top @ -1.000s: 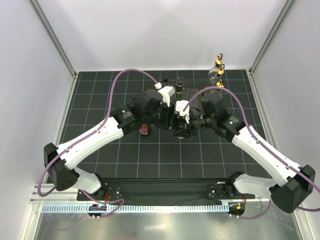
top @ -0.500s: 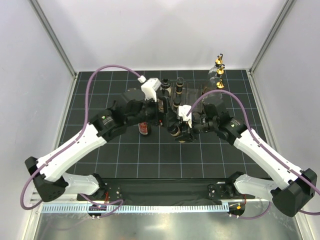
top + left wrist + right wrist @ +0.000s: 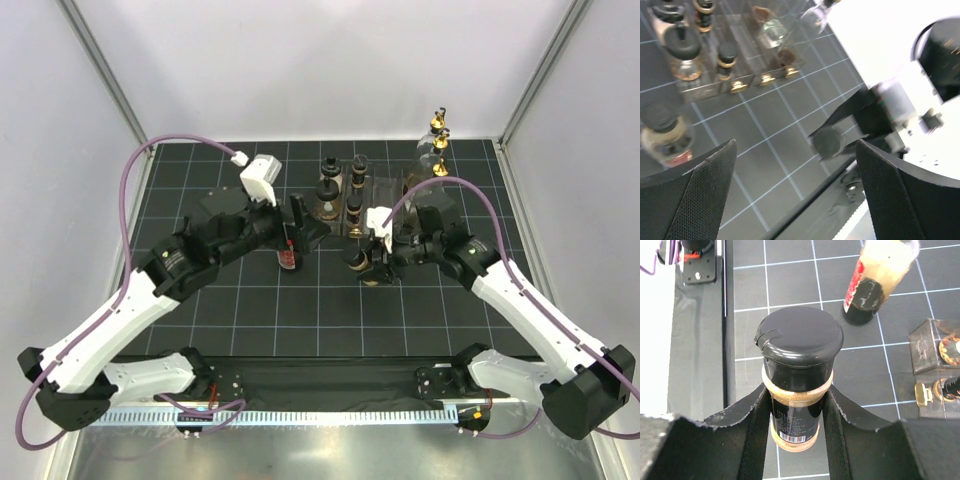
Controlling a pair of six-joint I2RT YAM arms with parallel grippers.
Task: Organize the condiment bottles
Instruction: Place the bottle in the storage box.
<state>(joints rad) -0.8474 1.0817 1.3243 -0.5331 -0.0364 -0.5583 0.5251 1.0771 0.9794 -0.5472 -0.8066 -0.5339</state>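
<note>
My right gripper (image 3: 799,410) is shut on a short bottle (image 3: 799,390) with a black cap and dark label, held upright well above the mat; from above it shows in front of the rack (image 3: 362,262). My left gripper (image 3: 797,165) (image 3: 305,228) stands open and empty, left of the rack. A red-labelled bottle (image 3: 288,258) stands on the mat just in front of it, also visible as the red-labelled bottle (image 3: 872,285) and low left (image 3: 665,140). Black-capped bottles (image 3: 327,190) stand in the clear rack (image 3: 385,195). Tall clear bottles with gold spouts (image 3: 436,145) stand at the back right.
The clear rack (image 3: 747,82) has gold clasps along its near wall and several compartments. White walls close the mat on three sides. A black rail (image 3: 729,330) runs along the near edge by the arm bases.
My left gripper has opened and drawn back to the left, away from the rack, where a black-capped bottle now stands. The right gripper keeps its bottle and has barely shifted.
</note>
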